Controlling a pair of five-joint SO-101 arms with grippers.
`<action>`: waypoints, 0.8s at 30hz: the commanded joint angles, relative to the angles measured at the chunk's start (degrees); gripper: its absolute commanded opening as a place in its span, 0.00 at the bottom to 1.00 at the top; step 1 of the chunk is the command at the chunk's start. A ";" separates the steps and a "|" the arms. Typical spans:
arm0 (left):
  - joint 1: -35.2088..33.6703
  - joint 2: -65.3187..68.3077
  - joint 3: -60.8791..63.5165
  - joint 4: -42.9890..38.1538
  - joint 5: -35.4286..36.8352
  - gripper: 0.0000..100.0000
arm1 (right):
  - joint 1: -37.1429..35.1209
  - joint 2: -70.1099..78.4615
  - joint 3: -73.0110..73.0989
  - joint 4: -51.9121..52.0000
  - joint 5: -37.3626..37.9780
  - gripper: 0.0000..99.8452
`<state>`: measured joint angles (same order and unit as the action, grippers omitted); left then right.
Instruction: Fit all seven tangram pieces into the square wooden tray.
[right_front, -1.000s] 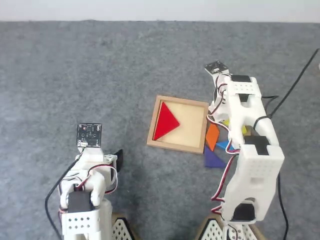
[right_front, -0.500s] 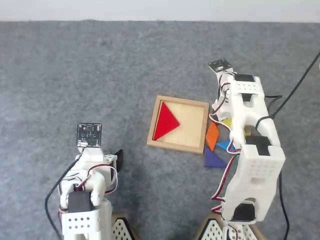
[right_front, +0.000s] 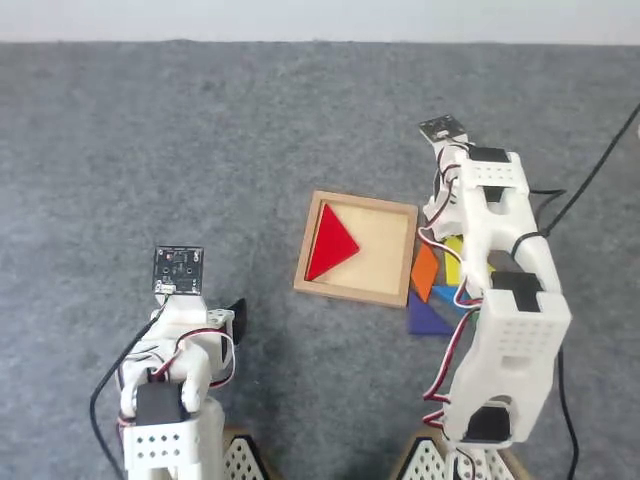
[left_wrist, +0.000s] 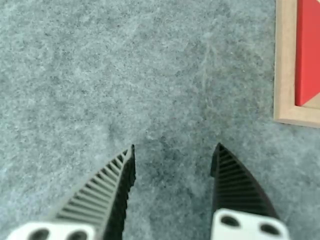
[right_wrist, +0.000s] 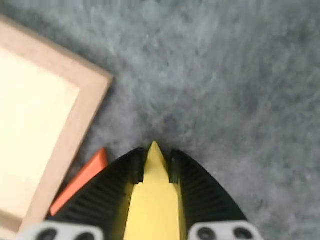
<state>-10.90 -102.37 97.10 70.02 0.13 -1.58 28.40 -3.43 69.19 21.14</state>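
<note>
red triangle (right_front: 329, 244) in tray (right_front: 350, 295) | yellow piece (right_wrist: 154, 200) held | orange piece (right_front: 425, 272) beside tray

Looks like a robotics lab: grey felt-covered counter (right_front: 150, 130), white plastic arms (right_front: 508, 340) with exposed wiring, bare pale wall (right_front: 300, 18).

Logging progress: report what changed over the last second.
The right arm shifted slightly sideways, away from the tray, with its gripper shut on the yellow piece. The left gripper, the tray and the red triangle stayed put.
</note>
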 joint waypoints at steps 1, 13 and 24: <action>-0.26 -0.62 -0.66 -1.23 0.62 0.24 | 1.98 -7.60 -0.97 3.91 4.66 0.07; -0.26 -0.62 -0.66 -1.23 0.62 0.24 | 2.42 -37.14 20.66 9.98 20.57 0.24; -0.26 -0.62 -0.66 -1.23 0.62 0.24 | 9.36 -40.04 44.48 -5.76 30.86 0.24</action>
<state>-10.90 -102.37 97.10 70.02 0.13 6.77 -12.13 41.14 65.76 50.86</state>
